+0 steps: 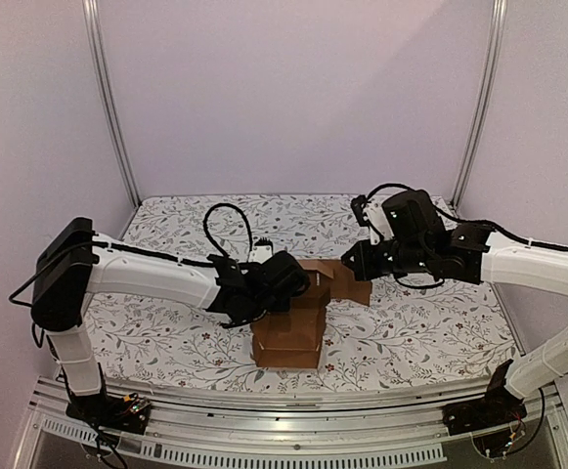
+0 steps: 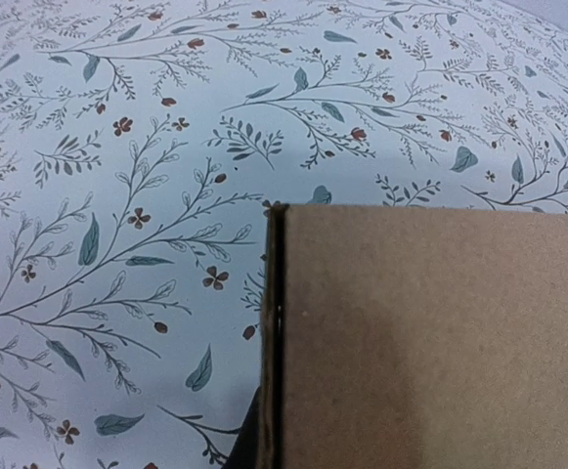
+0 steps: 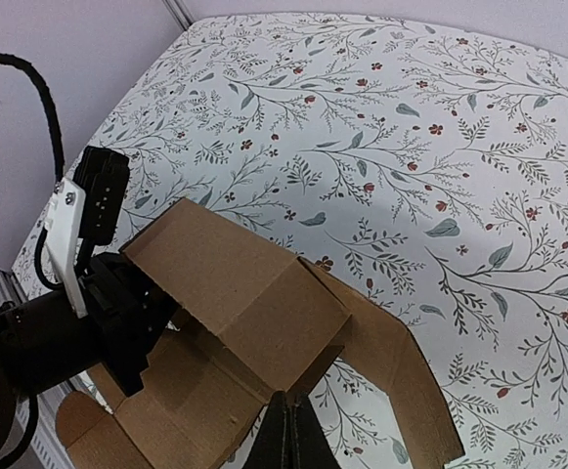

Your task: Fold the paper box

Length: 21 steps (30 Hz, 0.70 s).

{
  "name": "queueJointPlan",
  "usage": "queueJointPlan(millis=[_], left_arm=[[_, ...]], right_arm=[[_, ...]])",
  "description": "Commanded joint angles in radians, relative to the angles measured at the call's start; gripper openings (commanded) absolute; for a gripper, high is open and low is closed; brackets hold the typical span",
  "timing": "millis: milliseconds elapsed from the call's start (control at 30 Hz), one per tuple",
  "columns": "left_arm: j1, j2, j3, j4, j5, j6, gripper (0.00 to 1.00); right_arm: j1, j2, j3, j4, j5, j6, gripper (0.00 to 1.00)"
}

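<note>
Covering the table, a floral cloth [image 1: 166,332] carries the paper box [image 1: 298,327], half-folded with flaps raised, front and centre. The left gripper [image 1: 293,286] meets its left side, and I cannot tell its spread. The right gripper [image 3: 285,430] is pressed together at a flap's edge.

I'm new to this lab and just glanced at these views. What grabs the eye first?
A half-folded brown paper box stands at the near middle, flaps sticking up. The left claw sits at its left side, and the right claw at its far right flap. Beneath lies a floral tablecloth.
</note>
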Motion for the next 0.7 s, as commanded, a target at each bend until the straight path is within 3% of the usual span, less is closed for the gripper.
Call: queueJointPlan(millis=[0, 667], left_arm=[[-0.016, 0.014, 0.022, -0.109, 0.088, -0.084, 0.00], [-0.017, -0.019, 0.016, -0.072, 0.131, -0.058, 0.00]], right_arm=[[0.005, 0.081, 0.040, 0.032, 0.037, 0.051, 0.00], [0.036, 0.236, 0.047, 0.130, -0.019, 0.089, 0.00]])
